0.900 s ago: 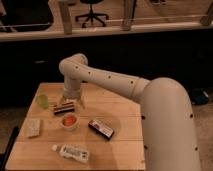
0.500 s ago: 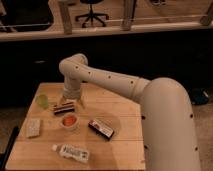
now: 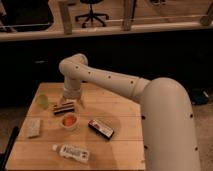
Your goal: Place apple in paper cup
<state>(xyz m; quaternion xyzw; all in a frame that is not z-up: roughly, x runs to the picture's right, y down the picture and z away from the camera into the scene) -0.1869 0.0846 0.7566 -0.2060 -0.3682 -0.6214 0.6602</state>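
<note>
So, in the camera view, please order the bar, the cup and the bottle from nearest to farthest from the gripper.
The gripper hangs at the back left, above the bar.
1. Bar: right by it, slightly to the picture's left.
2. Cup: just in front of the bar.
3. Bottle: lying farthest forward, toward the camera.

One apple (image 3: 42,101), cup (image 3: 69,122), bottle (image 3: 71,152), end effector (image 3: 71,103) over table (image 3: 120,145); three packets (image 3: 64,108) (image 3: 101,128) (image 3: 34,127).

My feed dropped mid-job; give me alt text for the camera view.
The white arm's gripper hangs over a dark rectangular packet on the wooden table. The round green apple sits apart at picture-left of it, not held; the white paper cup, reddish inside, stands nearer the camera.
</note>
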